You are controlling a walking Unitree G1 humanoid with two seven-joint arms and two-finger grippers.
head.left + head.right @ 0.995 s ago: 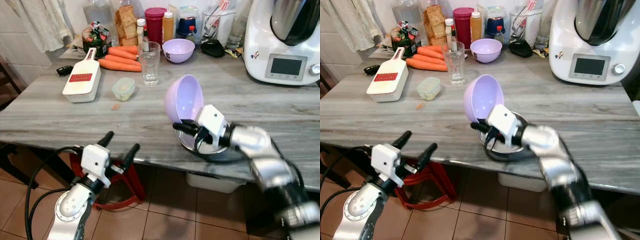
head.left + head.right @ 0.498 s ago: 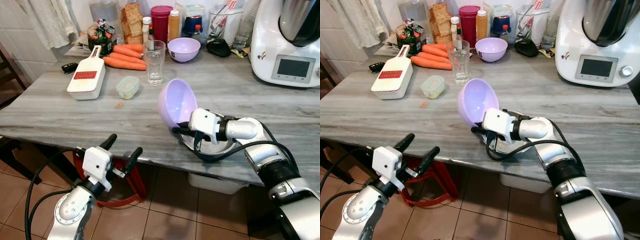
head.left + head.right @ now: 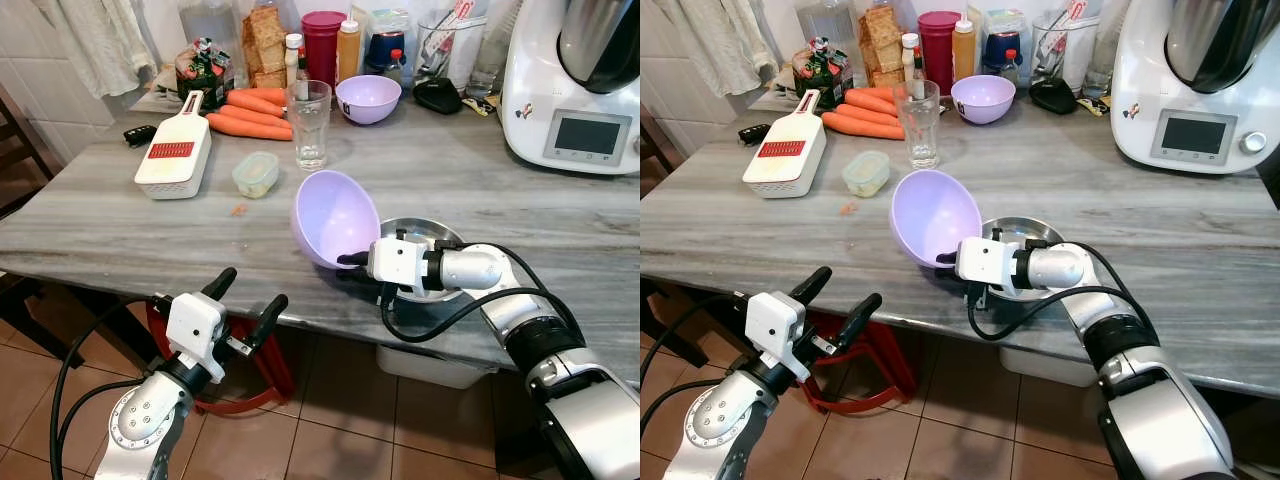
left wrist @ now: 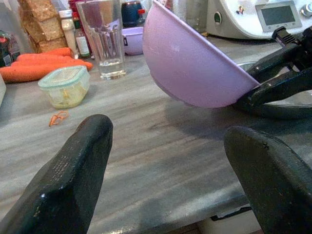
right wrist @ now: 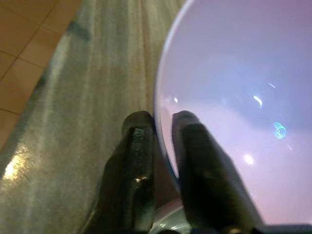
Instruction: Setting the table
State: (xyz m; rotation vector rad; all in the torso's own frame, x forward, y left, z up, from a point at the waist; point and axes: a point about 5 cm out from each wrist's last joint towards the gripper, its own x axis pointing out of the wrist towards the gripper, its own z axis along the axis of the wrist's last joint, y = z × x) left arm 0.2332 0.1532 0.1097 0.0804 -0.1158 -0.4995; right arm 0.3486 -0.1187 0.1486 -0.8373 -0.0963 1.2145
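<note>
Pale lilac plastic bowl (image 3: pixel 334 217), smooth and glossy, thin-rimmed, empty inside with small light glints on the inner wall; tilted steeply, opening turned up and toward the robot's right, lifted clear of the grey marbled table (image 3: pixel 120 225) near its front edge, with a soft shadow on the stone beneath. Pinched at the lower rim by the right gripper (image 5: pixel 163 129), one black finger outside the wall and one inside, clamped tight on the thin edge with hardly any gap between them. Just beside it on the right, a shallow metal dish (image 3: pixel 425 232) resting on the table under the silver right forearm, partly hidden by the wrist block. Left gripper (image 3: pixel 243 295) low in front of the table edge, over the tiled floor, fingers (image 4: pixel 68 183) spread wide apart and holding nothing, touching nothing. Farther back on the table: a clear drinking glass (image 3: pixel 308 123) standing upright, a small lidded container (image 3: pixel 256 173) near it, a white grater (image 3: pixel 174 155) lying flat, carrots (image 3: pixel 248 115) behind the grater, a second lilac bowl (image 3: pixel 368 98) upright near the back among jars and bottles, and a white kitchen machine (image 3: pixel 575 85) at the far right.
</note>
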